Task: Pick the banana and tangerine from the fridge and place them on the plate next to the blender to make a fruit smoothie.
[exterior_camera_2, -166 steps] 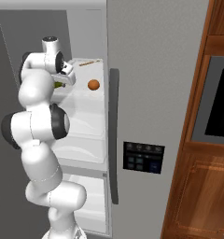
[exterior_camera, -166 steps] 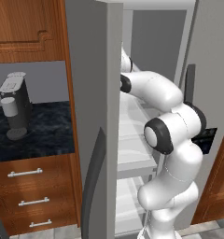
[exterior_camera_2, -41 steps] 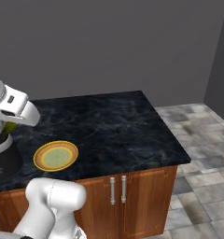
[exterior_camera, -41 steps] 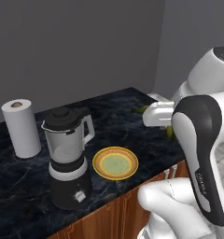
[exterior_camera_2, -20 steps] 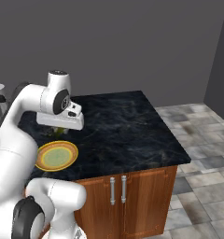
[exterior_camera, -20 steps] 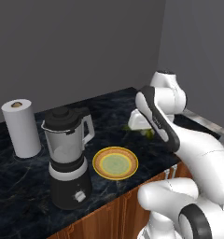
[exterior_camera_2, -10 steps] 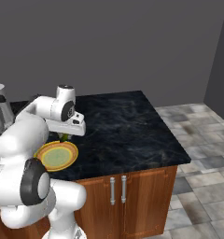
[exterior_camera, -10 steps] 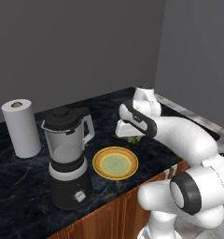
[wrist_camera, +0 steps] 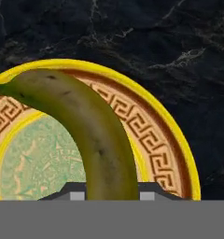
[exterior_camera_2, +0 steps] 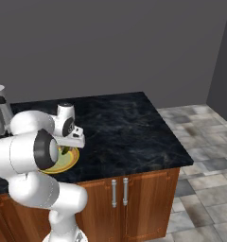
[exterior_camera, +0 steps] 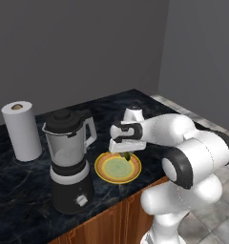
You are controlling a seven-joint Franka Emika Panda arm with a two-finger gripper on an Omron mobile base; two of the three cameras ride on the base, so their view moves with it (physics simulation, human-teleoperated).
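The hand [exterior_camera: 127, 151] hangs just above the plate [exterior_camera: 105, 172], its jaws pinched on the banana [wrist_camera: 93, 137], which juts from between them and curves out over the plate's patterned rim in the hand view. From the left base view only a dark green sliver of the fruit peeks below the hand. I'd guess the banana is light and fairly firm, with a smooth skin that could slip or bruise under a hard squeeze, so a hold across its thick middle looks the safest place. The plate sits on the dark marble worktop [exterior_camera_2: 125, 127] just beside the blender [exterior_camera: 68, 159], and a paper towel roll [exterior_camera: 22, 131] stands farther back.
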